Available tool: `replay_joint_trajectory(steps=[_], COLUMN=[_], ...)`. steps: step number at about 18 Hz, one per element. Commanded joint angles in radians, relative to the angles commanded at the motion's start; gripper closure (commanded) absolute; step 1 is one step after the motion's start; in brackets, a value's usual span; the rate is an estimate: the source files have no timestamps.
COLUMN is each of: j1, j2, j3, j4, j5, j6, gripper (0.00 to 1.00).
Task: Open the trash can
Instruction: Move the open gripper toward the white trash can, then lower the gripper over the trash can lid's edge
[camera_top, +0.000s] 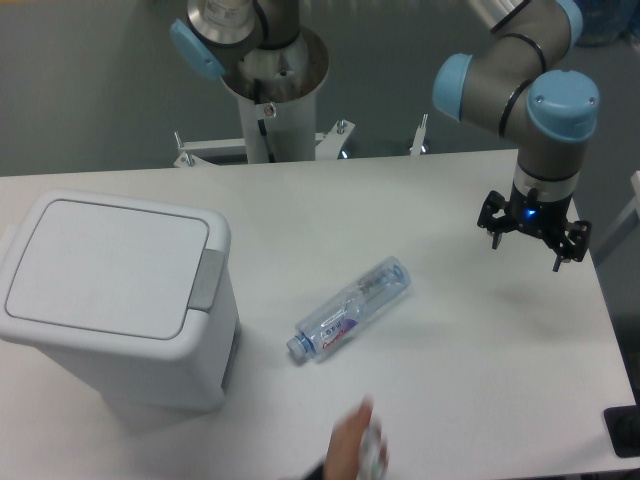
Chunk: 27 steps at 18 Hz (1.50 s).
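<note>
The trash can (110, 300) is a large white boxy bin at the left of the table. Its flat lid (100, 265) is shut, with a grey push tab (207, 280) on its right side. My gripper (533, 242) hangs over the right side of the table, far from the bin. It points downward and its fingers (493, 236) stand spread apart with nothing between them.
A clear plastic bottle (350, 309) lies on its side in the middle of the table. A person's hand (358, 450) reaches in at the bottom edge. The robot's base column (270, 90) stands behind the table. A dark object (625, 430) sits at the lower right corner.
</note>
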Motion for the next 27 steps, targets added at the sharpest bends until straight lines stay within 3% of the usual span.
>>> replay_joint_trajectory(steps=[7, 11, 14, 17, 25, 27], j1=[-0.006, -0.080, -0.139, -0.204, -0.222, -0.227], j2=[0.026, 0.028, 0.083, 0.089, 0.138, 0.155], j3=[0.000, 0.006, 0.006, 0.008, 0.003, 0.015], j4=[-0.006, -0.046, -0.121, -0.126, -0.132, -0.161], j5=[-0.012, -0.008, -0.014, -0.035, -0.109, -0.117], j6=[-0.011, -0.124, -0.217, -0.302, -0.377, -0.399], gripper=[0.00, 0.00, 0.00, 0.00, 0.00, 0.00])
